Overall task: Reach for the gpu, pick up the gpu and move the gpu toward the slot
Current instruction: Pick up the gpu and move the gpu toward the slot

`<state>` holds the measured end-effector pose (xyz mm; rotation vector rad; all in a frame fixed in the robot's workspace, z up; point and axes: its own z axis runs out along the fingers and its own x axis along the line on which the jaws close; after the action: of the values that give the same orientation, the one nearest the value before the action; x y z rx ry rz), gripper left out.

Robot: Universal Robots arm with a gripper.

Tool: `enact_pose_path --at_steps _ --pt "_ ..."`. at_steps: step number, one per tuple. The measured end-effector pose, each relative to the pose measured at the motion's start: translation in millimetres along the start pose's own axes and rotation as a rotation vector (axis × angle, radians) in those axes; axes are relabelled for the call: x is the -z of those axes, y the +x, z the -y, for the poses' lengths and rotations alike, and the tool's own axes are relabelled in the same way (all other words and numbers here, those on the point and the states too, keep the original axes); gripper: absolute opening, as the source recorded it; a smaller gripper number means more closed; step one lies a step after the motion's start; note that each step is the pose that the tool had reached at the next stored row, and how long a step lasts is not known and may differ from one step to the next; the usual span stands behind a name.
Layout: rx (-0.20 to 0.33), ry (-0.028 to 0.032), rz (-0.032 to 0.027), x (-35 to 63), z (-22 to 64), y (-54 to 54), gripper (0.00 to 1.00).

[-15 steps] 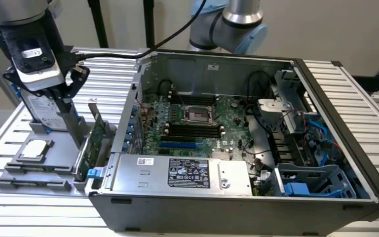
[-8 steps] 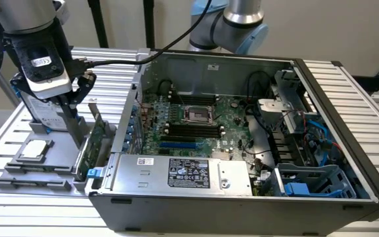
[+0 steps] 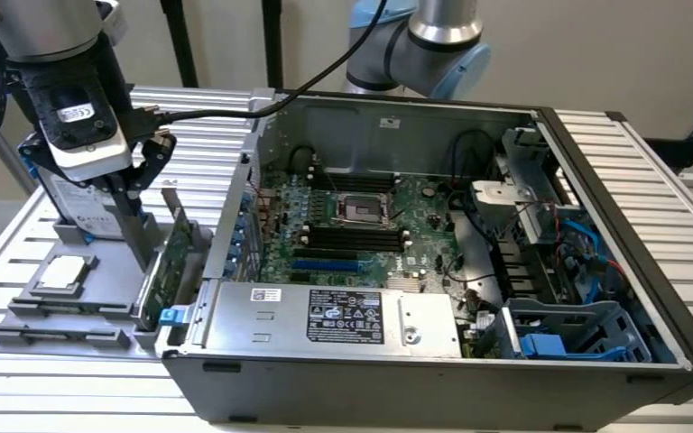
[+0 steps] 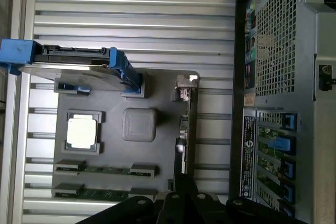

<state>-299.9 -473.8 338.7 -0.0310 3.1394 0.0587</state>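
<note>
Looking at the gpu [image 3: 180, 257] first: it stands on its long edge in the grey holder tray [image 3: 33, 329], at the lower left of the exterior view, just beside the open computer case [image 3: 443, 379]. Its long axis runs along the case's side wall. My gripper [image 3: 142, 257] hangs just to the exterior view's left of the card, pointing down beside it; whether they touch I cannot tell. In the wrist view the gpu [image 4: 185, 135] is a thin blade whose line runs straight toward the gripper [image 4: 178, 195]. The gripper is shut. I judge it holds nothing.
</note>
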Motion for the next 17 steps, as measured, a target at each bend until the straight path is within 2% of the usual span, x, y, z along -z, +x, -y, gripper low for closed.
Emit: enact_pose_path --at_steps 6,8,9,10,11,13,14,15,17 --pt "0.0 0.0 0.0 0.0 0.0 0.0 0.12" --pt "0.0 0.0 0.0 0.0 0.0 0.0 0.24" --pt "0.0 0.0 -0.0001 0.0 0.0 0.0 0.24" --pt "0.0 0.0 0.0 0.0 0.0 0.0 0.3" --pt "0.0 0.0 0.0 0.0 0.0 0.0 0.3" --pt "0.0 0.0001 -0.0001 -0.2 0.0 0.0 0.42" --pt "0.001 0.0001 0.0001 -0.9 0.0 0.1 0.42" --pt "0.001 0.0006 0.0002 -1.9 0.1 0.3 0.48" --pt "0.001 0.0025 0.0 -4.6 0.2 0.8 0.48"
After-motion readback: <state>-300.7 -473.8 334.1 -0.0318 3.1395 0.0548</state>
